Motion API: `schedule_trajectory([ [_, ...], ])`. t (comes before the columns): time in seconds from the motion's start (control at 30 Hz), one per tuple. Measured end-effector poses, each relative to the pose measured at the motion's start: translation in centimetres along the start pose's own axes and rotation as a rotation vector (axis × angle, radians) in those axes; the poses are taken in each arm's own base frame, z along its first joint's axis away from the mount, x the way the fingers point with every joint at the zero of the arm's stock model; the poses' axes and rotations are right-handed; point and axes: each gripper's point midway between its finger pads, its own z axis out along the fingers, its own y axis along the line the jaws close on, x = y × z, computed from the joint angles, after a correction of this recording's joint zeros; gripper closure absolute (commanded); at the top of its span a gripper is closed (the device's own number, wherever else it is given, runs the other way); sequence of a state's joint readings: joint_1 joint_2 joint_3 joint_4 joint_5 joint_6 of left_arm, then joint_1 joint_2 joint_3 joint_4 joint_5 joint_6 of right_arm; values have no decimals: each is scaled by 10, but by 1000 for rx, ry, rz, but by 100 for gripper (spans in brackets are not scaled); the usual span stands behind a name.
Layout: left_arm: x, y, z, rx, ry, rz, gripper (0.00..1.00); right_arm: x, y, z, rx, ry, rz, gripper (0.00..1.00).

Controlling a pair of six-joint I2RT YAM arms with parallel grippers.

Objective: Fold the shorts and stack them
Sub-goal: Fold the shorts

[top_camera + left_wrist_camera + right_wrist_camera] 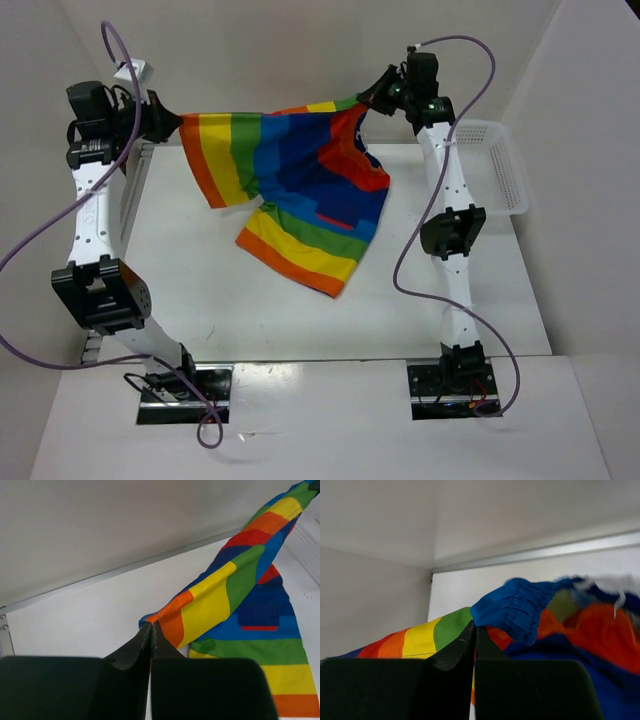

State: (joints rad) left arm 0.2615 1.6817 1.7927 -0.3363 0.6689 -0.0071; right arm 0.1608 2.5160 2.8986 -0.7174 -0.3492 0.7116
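The rainbow-striped shorts (290, 175) hang stretched between my two grippers above the back of the table, the lower leg drooping onto the tabletop. My left gripper (172, 125) is shut on the orange hem corner of the shorts (200, 605), with its tips (151, 626) pinching the fabric. My right gripper (368, 100) is shut on the shorts (515, 607) near the blue elastic waistband; its tips (475, 627) clamp the cloth. A bit of white drawstring (615, 587) shows at the right.
A white mesh basket (495, 165) stands at the back right, beside the right arm. The white table (300, 310) is walled at the back and left. Purple cables loop around both arms.
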Motion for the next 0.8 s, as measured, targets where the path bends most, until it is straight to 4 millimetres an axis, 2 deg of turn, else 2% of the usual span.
schedule_trajectory([
  [0.07,0,-7,-6,13,-7,4,100,8,0,-3,11,32,6,100],
  [0.13,12,-21,-13,33,5,-3,100,10,0,-8,21,42,9,100],
  [0.27,41,-64,-21,108,46,-19,100,9,-2,-17,44,48,9,99],
  [0.43,64,-109,-18,200,84,-16,100,15,-17,-21,108,65,10,99],
  [0.7,106,-168,-15,321,152,-9,100,14,-42,-29,199,77,-33,99],
  [0.8,120,-187,-19,359,172,-2,100,12,-44,-38,226,76,-61,99],
])
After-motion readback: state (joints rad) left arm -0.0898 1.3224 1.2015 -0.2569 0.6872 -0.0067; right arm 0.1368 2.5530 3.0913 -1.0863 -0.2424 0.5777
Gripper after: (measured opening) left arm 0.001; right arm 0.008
